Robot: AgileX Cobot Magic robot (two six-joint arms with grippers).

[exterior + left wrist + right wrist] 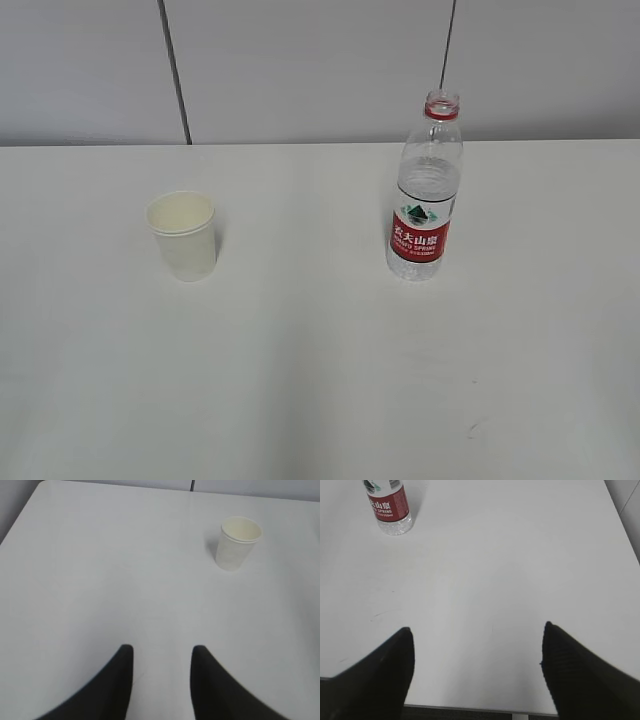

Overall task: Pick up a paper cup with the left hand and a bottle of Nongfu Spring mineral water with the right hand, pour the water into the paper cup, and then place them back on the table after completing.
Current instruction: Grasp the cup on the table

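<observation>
With both grippers, left (161, 652) and right (477, 632), empty and spread, the light, crushable paper cup (182, 235) left of the uncapped bottle (425, 190) probably wants a gentle mid-wall hold, the heavier, slick bottle a firm grip at its label.

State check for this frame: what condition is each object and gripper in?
Paper cup: upright on the table, looks empty, not held.
Bottle: upright, cap off, partly filled with water, not held.
Left gripper: partly open, holding nothing.
Right gripper: wide open, holding nothing.
</observation>
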